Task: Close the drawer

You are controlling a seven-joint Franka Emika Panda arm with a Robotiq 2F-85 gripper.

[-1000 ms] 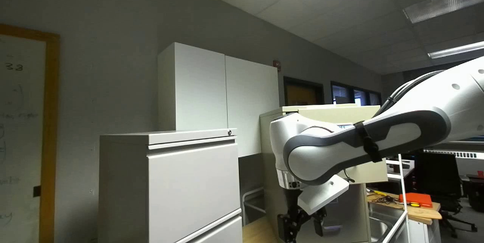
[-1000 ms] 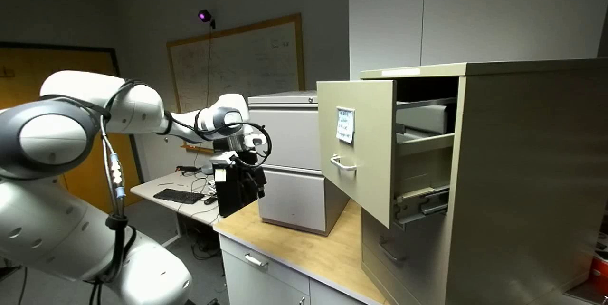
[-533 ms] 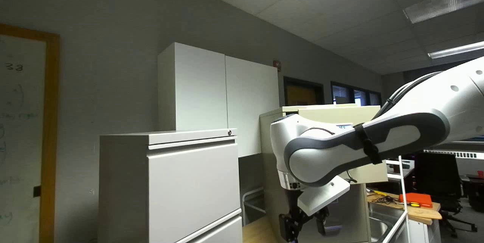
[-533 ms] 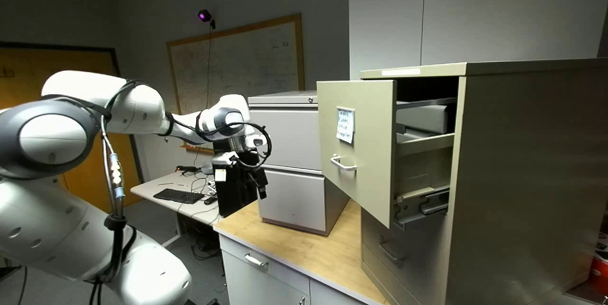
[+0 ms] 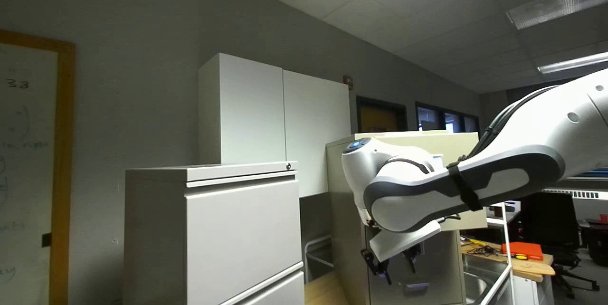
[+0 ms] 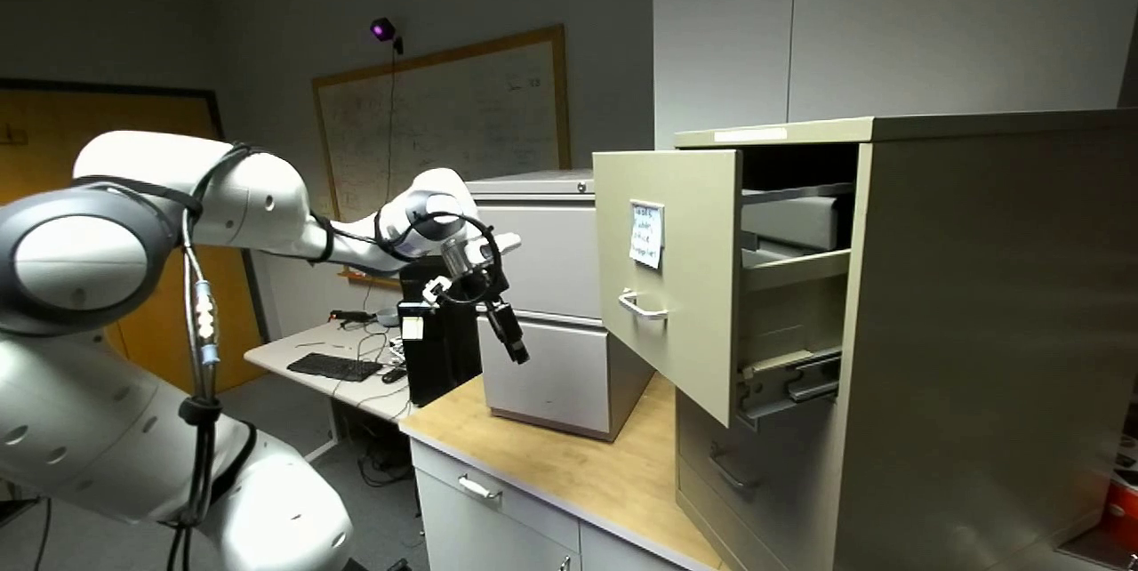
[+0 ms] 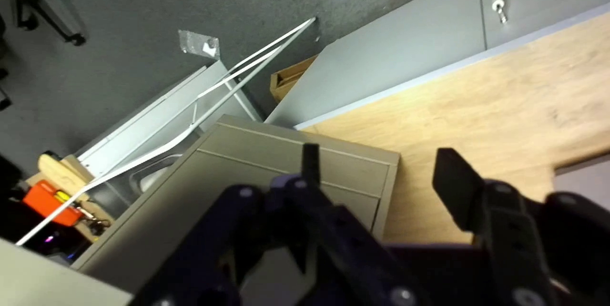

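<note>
My claw (image 7: pixel 380 168) is hanging spread, gripping nothing I can see. In an exterior view the drawer (image 6: pixel 680 286) is standing open to the claw's right, not touching, its long axis running back into the beige cabinet (image 6: pixel 987 313); I'm probably needing a push along that line. Its label (image 6: pixel 647 236) is showing handwriting too small to read; the whiteboard (image 5: pixel 28 176) is showing what looks like "38".

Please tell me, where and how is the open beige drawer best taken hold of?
Probably by the middle of the handle, low on the flat front of the drawer. The gripper should come from in front, jaws above and below: the handle is a crosswise bar that stands out.
</note>
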